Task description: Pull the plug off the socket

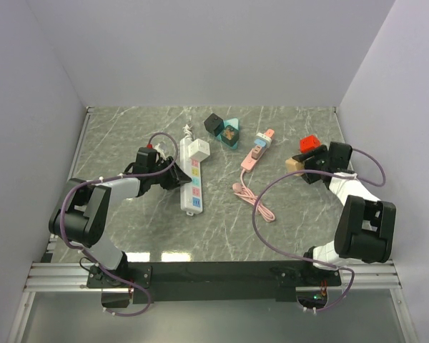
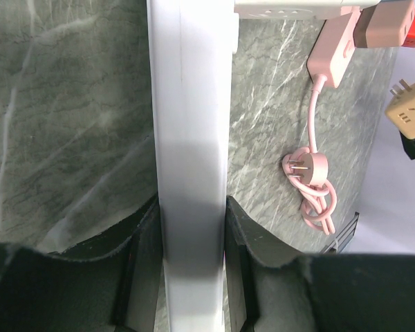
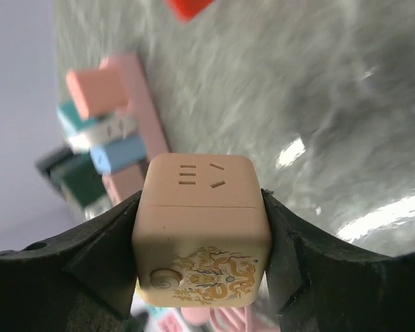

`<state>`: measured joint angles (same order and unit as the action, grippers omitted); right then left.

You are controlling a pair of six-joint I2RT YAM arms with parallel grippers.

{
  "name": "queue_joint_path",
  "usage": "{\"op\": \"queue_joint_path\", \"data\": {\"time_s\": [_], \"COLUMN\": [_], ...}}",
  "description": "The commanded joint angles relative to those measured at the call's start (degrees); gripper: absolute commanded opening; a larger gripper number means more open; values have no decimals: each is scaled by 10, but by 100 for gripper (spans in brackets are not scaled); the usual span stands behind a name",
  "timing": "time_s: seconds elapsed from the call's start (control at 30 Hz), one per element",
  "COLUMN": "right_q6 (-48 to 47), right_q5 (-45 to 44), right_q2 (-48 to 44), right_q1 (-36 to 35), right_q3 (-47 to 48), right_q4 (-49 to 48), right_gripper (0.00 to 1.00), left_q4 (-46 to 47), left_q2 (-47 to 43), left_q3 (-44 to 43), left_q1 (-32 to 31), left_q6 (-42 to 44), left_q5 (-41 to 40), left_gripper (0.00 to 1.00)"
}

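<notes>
Plug: beige cube plug point(image 3: 200, 235); its pins show bare in the left wrist view, in no socket.
Where: right side of the table point(image 1: 150, 229), just beside a red cube point(image 1: 309, 143).
Right gripper point(image 1: 305, 163): clamped on the cube's two flat sides.
Left gripper point(image 2: 191, 228): closed across the white power strip point(image 2: 190, 138).
Handling: likely light, rigid, smooth plastic; hold opposite flat faces, clear of the pins.
Seated: white plug point(image 1: 195, 148) at the strip's far end; probably wants a straight pull.

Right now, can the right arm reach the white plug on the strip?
Probably not: the right gripper is full, clamped on the tan cube, and the white plug sits across the table on the power strip.
</notes>
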<state>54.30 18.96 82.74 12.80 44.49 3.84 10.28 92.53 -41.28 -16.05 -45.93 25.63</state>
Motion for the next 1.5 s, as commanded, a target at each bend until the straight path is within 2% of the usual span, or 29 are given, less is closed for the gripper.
{"op": "queue_joint_path", "data": {"time_s": [0.0, 0.17, 0.27, 0.43, 0.83, 0.9, 0.93, 0.97, 1.07, 1.13, 1.27, 1.47], "right_q6": [64, 90, 92, 110, 133, 131, 131, 132, 131, 134, 143, 143], "right_q5": [-96, -200, -218, -227, -222, -215, -216, -213, -209, -205, -205, -205], "right_q2": [-22, -23, 12, 63, 160, 171, 175, 177, 190, 193, 182, 154], "right_q1": [10, 27, 31, 38, 43, 43, 43, 43, 43, 43, 43, 44], "right_q3": [-9, -29, -12, -4, 66, 77, 82, 84, 95, 98, 102, 109], "right_q4": [-66, -84, -79, -118, -134, -135, -132, -130, -118, -106, -65, 18], "right_gripper": [0, 0, 0, 0, 0, 10, 18, 36, 64, 72, 81, 89], "left_q4": [-40, -40, -38, -40, -45, -45, -45, -45, -44, -42, -41, -38], "left_q2": [12, 12, 14, 17, 20, 22, 24, 26, 33, 35, 34, 35], "left_q3": [-3, -1, 1, -2, 3, 1, 0, -3, -6, -6, -6, -6], "left_q1": [8, 8, 8, 8, 8, 8, 8, 8, 8, 8, 8, 8], "left_q6": [29, 27, 26, 26, 30, 30, 30, 30, 32, 31, 33, 34], "left_q5": [-52, -52, -51, -50, -49, -47, -47, -45, -42, -40, -40, -39], "left_gripper": [0, 1, 1, 1, 1, 1, 1, 1, 1, 1, 1, 1]}}
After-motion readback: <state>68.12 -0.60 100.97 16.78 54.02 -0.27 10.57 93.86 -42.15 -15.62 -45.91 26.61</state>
